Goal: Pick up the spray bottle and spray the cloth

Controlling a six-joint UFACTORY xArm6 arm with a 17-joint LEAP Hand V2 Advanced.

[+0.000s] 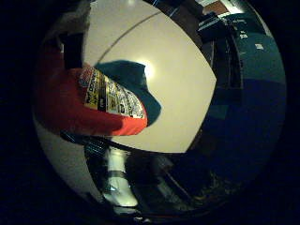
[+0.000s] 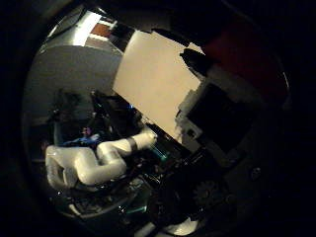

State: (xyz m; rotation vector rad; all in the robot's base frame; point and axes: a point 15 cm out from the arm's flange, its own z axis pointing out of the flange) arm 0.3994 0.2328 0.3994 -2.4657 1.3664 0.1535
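A red spray bottle (image 1: 80, 98) with a printed label lies close against the palm in the little finger side view. Its red body also shows in the thumb side view (image 2: 242, 59). My right hand (image 2: 212, 114) has its white and black fingers curled against the bottle and holds it above the table. A blue cloth (image 1: 141, 80) lies on the white table (image 1: 164, 47), just past the labelled end of the bottle. The bottle's nozzle is hidden.
The white table also shows in the thumb side view (image 2: 153, 74), with the white arm (image 2: 99, 158) beyond its edge. A blue floor (image 1: 248, 103) and dark furniture (image 1: 211, 28) lie off the table's side.
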